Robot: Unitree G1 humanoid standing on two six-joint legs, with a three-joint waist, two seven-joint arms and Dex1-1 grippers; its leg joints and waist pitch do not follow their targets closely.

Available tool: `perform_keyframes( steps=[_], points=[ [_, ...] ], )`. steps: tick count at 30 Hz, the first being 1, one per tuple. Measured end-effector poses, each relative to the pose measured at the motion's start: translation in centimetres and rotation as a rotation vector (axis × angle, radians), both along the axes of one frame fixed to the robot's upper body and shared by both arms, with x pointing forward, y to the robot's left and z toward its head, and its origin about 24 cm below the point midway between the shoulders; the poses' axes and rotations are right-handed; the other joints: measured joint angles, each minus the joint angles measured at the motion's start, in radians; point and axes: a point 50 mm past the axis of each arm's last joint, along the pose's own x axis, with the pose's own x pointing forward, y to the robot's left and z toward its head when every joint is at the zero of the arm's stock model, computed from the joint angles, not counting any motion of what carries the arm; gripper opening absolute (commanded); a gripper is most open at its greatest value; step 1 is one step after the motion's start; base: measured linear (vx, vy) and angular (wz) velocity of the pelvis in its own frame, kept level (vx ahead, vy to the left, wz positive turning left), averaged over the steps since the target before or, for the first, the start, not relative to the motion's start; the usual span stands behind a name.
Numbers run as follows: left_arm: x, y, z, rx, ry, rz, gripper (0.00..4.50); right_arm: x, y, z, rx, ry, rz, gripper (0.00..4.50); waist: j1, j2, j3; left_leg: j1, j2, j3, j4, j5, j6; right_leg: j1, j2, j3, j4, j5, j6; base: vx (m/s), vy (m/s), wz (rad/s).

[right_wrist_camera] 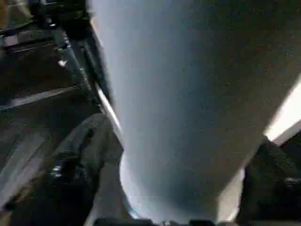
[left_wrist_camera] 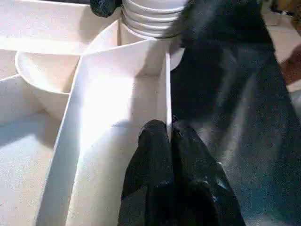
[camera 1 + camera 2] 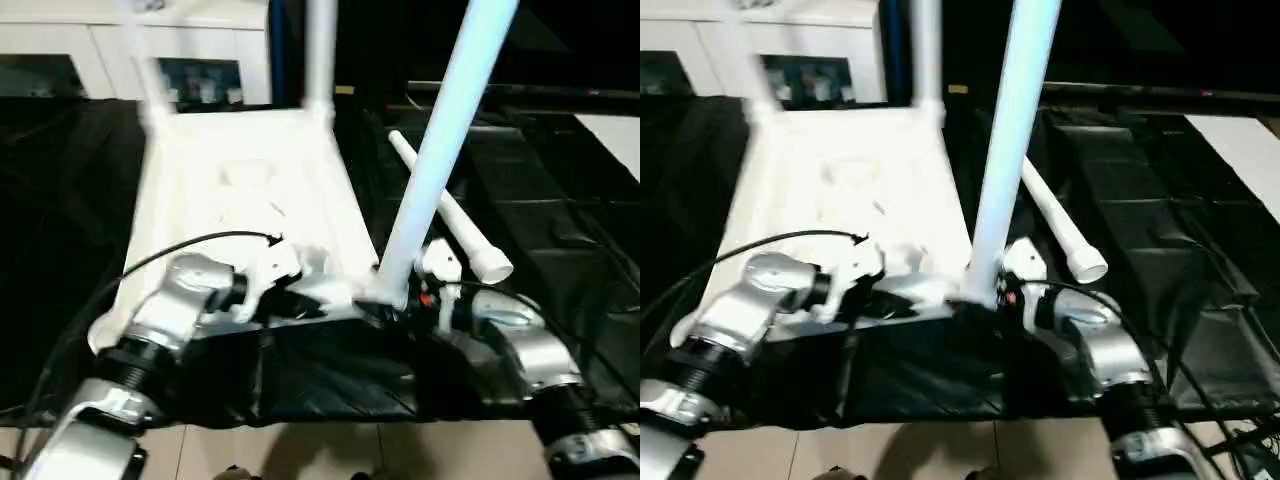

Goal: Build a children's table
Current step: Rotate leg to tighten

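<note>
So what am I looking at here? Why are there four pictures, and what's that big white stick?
It's a robot building a small white table. Two pictures come from cameras in its head, looking down past its silver arms. The other two come from cameras on its wrists, looking along its black fingers.

The tabletop lies upside down on a black cloth, so you see its ribbed underside. The big white stick is a table leg, standing in the near corner socket. The right hand is at the bottom of that leg, with one black finger on each side of it. The left hand is pinched shut on the thin edge of the tabletop.

Two more legs stand at the far corners, and a spare leg lies on the cloth beside the table.
</note>
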Motion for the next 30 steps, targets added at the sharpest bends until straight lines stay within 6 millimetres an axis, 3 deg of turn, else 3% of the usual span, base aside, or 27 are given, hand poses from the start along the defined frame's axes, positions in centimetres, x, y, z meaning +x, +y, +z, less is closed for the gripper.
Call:
perform_keyframes(
  steps=[7, 16, 19, 25, 30],
  points=[
    [-0.2, 0.3, 0.0, 0.004, 0.009, -0.051, 0.0, -0.4, -0.4, 0.2, -0.025, 0.021, 0.085, 2.84, 0.004, 0.0, 0.0, 0.0, 0.0, 0.0, 0.0, 0.0, 0.0, 0.0, 0.0, 0.0, 0.0, 0.0, 0.0, 0.0, 0.0, 0.0],
    [-0.1, 0.4, 0.0, 0.0, 0.013, -0.048, 0.0, -0.7, 0.2, 0.1, 0.004, 0.055, 0.061, 2.73, 0.01, -0.001, 0.0, 0.0, 0.0, 0.0, 0.0, 0.0, 0.0, 0.0, 0.0, 0.0, 0.001, 0.0, 0.0, 0.0, 0.0, 0.0],
    [0.3, 0.4, -0.2, -0.001, 0.0, 0.044, 0.0, -0.2, 0.9, -0.5, 0.041, 0.055, -0.095, 2.73, 0.004, -0.003, -0.001, 0.004, 0.0, 0.0, 0.001, 0.001, -0.001, 0.003, 0.0, 0.0, 0.002, 0.0, 0.0, 0.0, 0.0, 0.0],
    [0.9, -2.0, -0.9, -0.021, -0.007, 0.254, 0.0, 1.8, 2.3, -1.5, 0.089, 0.032, -0.514, 2.72, -0.035, -0.007, -0.005, 0.011, 0.0, 0.0, 0.001, 0.001, -0.002, 0.007, 0.0, 0.001, 0.0, -0.003, 0.005, 0.0, 0.0, 0.0],
    [1.0, -3.0, -1.3, -0.018, -0.036, 0.335, 0.0, 2.7, 3.4, -1.7, 0.068, 0.021, -0.661, 2.72, -0.04, -0.007, -0.012, 0.011, 0.0, 0.0, 0.001, 0.001, -0.002, 0.007, 0.0, 0.0, 0.0, -0.003, 0.005, 0.0, 0.0, 0.0]
  ],
)
